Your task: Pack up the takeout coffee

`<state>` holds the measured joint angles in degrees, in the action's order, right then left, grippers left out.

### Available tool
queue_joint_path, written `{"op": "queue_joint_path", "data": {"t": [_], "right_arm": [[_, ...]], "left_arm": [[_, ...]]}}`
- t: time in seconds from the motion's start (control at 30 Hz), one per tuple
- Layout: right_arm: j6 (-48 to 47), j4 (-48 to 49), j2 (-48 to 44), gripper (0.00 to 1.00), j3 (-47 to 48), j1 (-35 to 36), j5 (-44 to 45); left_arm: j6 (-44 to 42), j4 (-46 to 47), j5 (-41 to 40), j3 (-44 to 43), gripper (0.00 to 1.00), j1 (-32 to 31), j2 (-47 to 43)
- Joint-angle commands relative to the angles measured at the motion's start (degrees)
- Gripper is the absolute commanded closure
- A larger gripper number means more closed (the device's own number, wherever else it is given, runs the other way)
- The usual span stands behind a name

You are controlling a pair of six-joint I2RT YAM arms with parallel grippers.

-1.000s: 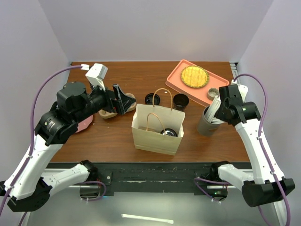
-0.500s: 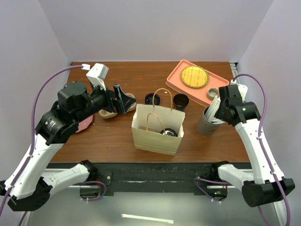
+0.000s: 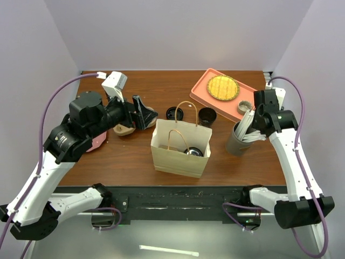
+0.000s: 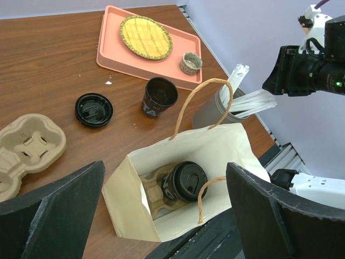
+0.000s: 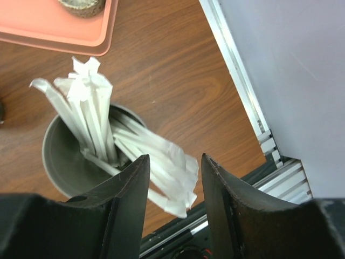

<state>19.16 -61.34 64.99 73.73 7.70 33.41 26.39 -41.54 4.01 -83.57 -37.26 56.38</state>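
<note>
Here, two pulp carriers (image 4: 29,148), one loose lid (image 4: 93,109) and two black cups: one open cup (image 4: 160,97), and the takeout coffee (image 4: 185,181), lidded, inside the one paper bag (image 4: 215,145). The left gripper (image 4: 164,166) gapes wide and empty. The right gripper (image 5: 172,183) is half-closed around white utensils (image 5: 97,118), grip unclear.

The top view looks down from behind the arms (image 3: 51,162). The right wrist view sits close above the grey cup (image 5: 59,159), which all three views share.

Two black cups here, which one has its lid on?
The black cup inside the paper bag is lidded. The other cup stands open beside the pink tray, a loose lid lying apart from it.
</note>
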Motion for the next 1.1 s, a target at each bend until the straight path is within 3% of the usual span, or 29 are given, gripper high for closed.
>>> {"op": "queue_joint_path", "data": {"t": [0.0,0.3,0.63,0.73,0.77,0.93,1.07], "right_arm": [[-2.11,4.03,0.66,0.55,0.27,-1.9,-0.97],[-1.84,5.71,1.36,0.65,-0.96,-2.17,-2.12],[-0.88,5.79,2.07,0.6,-2.98,-3.31,-2.03],[-0.79,6.5,1.89,0.68,-2.98,-3.31,-2.73],[-0.96,6.93,1.89,0.76,-2.9,-3.31,-2.91],[-2.37,5.71,1.98,0.96,0.79,-3.31,-2.91],[-1.84,0.89,3.03,1.0,8.77,-3.31,-2.82]], "left_arm": [[-0.64,1.64,0.56,-1.86,0.0,-0.01,-0.13],[-0.29,1.02,0.12,-2.03,0.0,-0.01,0.05],[-0.64,0.14,-0.49,-1.95,0.0,-0.01,-0.22],[-0.99,-0.3,-0.67,-1.86,0.0,-0.01,-0.39],[-0.99,-0.3,-0.67,-1.77,0.0,-0.1,-0.39],[-1.43,-0.3,-0.93,-1.95,0.0,-0.1,-0.39],[-1.34,0.58,-0.94,-1.33,0.0,-0.1,-0.74]]}}
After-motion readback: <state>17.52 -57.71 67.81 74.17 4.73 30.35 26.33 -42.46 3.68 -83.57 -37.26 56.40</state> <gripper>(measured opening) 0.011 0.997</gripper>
